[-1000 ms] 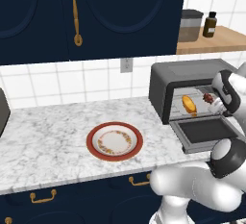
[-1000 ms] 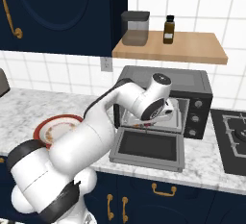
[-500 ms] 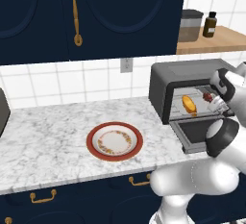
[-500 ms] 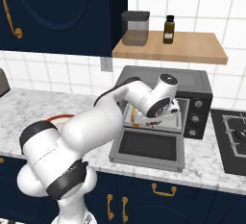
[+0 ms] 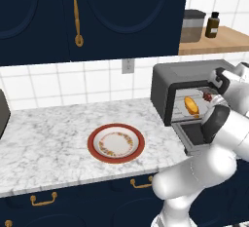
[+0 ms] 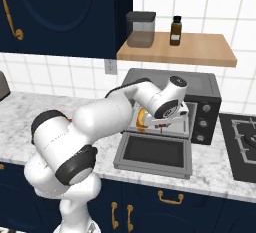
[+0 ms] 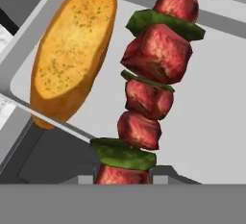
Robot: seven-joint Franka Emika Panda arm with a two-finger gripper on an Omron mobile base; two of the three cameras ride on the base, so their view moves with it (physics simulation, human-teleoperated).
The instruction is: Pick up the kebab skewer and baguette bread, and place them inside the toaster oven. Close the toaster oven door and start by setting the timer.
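Observation:
The kebab skewer, red meat chunks with green slices, hangs just inside the toaster oven, and my gripper is shut on its lower end. Left of the skewer, the golden baguette bread lies on the oven's inner tray. From the left base view the baguette bread shows in the oven mouth, with the skewer and gripper to its right. The toaster oven door is folded down flat, open, below my gripper.
A red-rimmed floral plate sits on the marble counter left of the oven. Above the oven, a wooden shelf carries a canister and a brown bottle. A stove lies to the right.
The hand with the skewer has edged further into the oven opening, and the arm's elbow has swung round. The baguette has stayed put and the grip is unchanged.

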